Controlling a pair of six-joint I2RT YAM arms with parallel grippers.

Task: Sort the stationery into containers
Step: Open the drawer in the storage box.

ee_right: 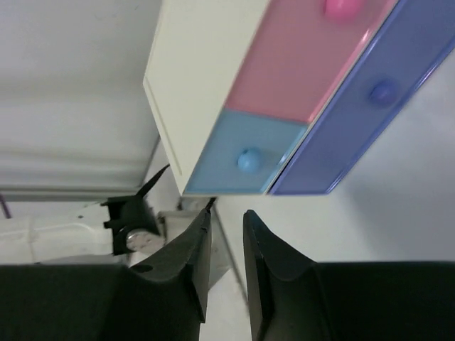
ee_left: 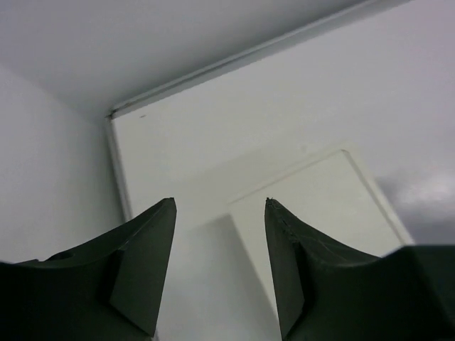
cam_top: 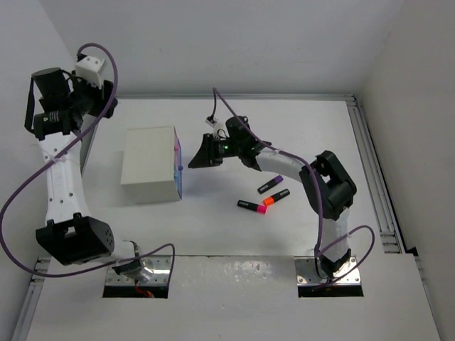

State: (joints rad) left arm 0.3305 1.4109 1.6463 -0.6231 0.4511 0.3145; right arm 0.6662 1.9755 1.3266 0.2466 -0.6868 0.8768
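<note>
Right wrist view shows the right fingers [ee_right: 186,266] nearly together, with only a narrow slit between them and nothing in it, just short of the cabinet [ee_right: 192,78] front and nearest the small light blue drawer [ee_right: 274,145] with its round knob [ee_right: 248,160]. The drawers look like thin moulded plastic, smooth and faintly glossy, so probably light and easy to slide. The knob is the one place to take hold, and being small and rounded it may slip unless pinched squarely. Next to it are a pink drawer [ee_right: 298,64] and a long violet-blue drawer [ee_right: 355,121]. The cabinet shell is matte cream-white and boxy, likely light enough to skid on the desk [cam_top: 298,128] when tugged. In the top external view a purple-capped highlighter [cam_top: 270,185], an orange-capped highlighter [cam_top: 279,196] and a pink-capped highlighter [cam_top: 252,207] lie loose on the desk to the right of the cabinet. They are short, stiff black barrels, best gripped across the middle. The left fingers [ee_left: 138,277] stand well apart and empty, raised over the far left corner
</note>
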